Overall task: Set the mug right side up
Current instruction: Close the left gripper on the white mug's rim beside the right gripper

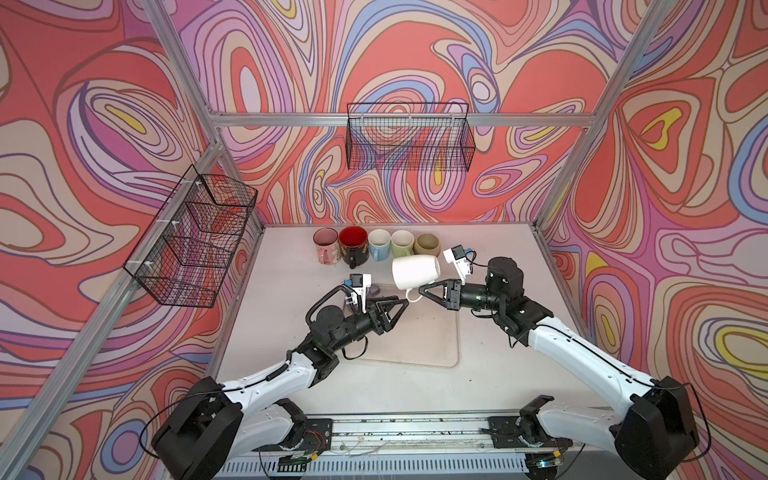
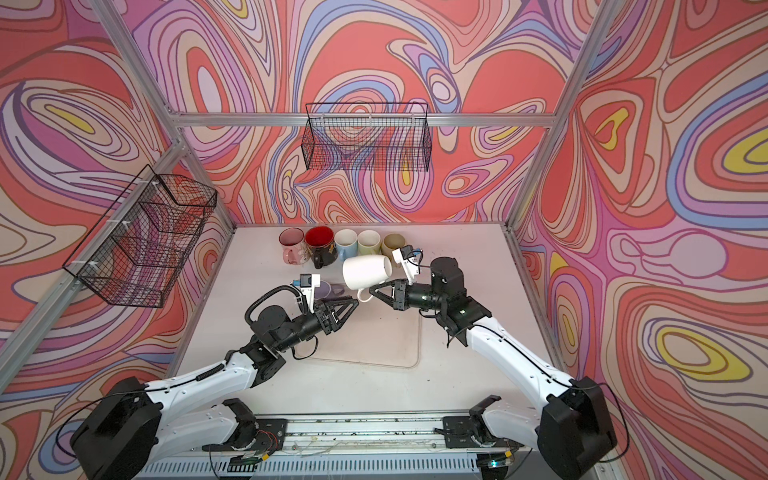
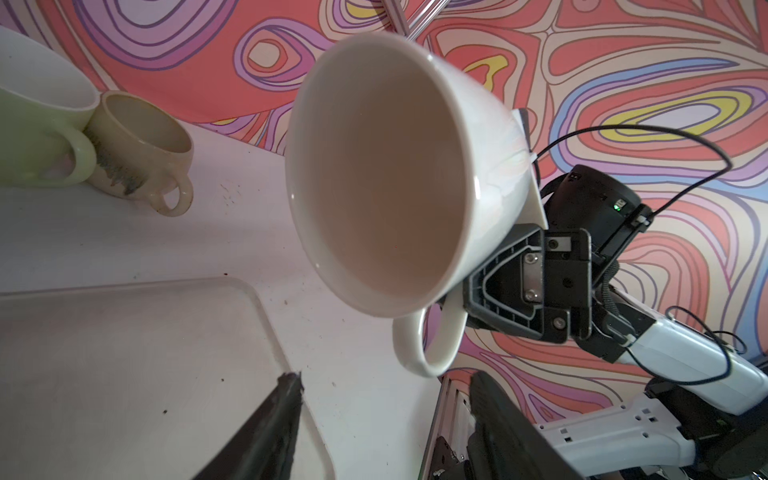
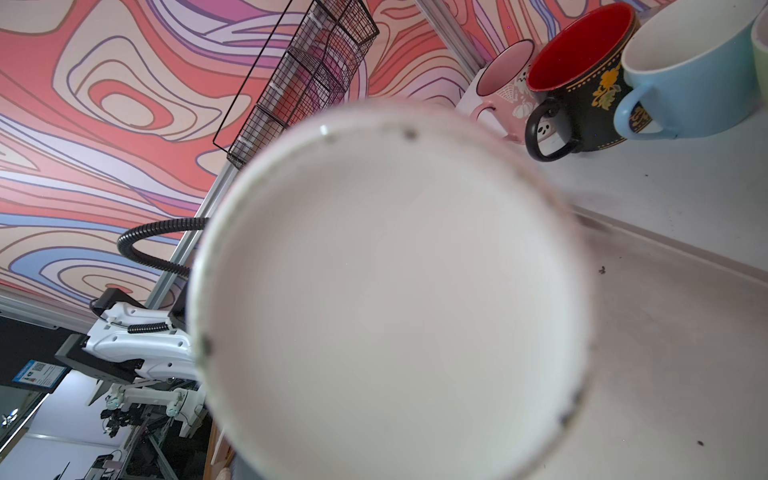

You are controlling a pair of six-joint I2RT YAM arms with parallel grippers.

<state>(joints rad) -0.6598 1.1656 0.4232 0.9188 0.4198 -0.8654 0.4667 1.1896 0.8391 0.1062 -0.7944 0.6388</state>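
Label (image 4: 37, 376): blue, with a square code, beyond the left arm; print too small to read. Left gripper (image 1: 400, 302): black ribbed triangular fingers, jaws apart and holding nothing, high over the tray (image 1: 432, 345), tips near the mug's handle. Tray: clear sheet with rounded corners, lying on the matte white table (image 1: 415, 390). Mug (image 1: 415, 272): glossy plain white ceramic, rounded belly, loop handle. It is lifted off the table above the tray's far edge, lying on its side with the mouth toward the left gripper and the handle underneath; dark specks ring its flat base. Right gripper (image 1: 423, 291): clamped on the mug's handle. Upright cups in a row at the table's back: pink cup (image 1: 325, 247); black cup (image 1: 353, 249), red inside, gold flowers; blue cup (image 1: 379, 245); green cup (image 1: 402, 244); beige cup (image 1: 428, 246). Black wire baskets on swirl-printed walls: left basket (image 1: 195, 237), back basket (image 1: 409, 137).
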